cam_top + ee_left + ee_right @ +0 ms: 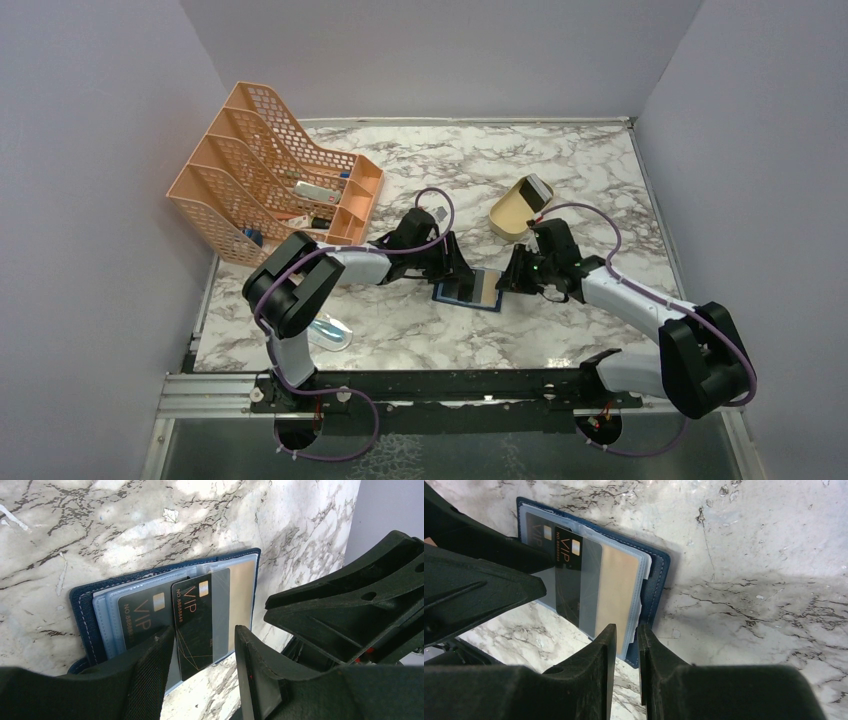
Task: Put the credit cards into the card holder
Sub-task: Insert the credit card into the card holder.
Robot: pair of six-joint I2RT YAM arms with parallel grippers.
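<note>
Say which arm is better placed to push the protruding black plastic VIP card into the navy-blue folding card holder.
Left, likely. The left gripper stands open astride the black plastic VIP card; the right gripper is slightly open over the edge of the navy-blue folding card holder, apparently about to steady it.

Navy card holder (80, 615) lies open, dark credit cards (195, 625) in its sleeves.
</note>
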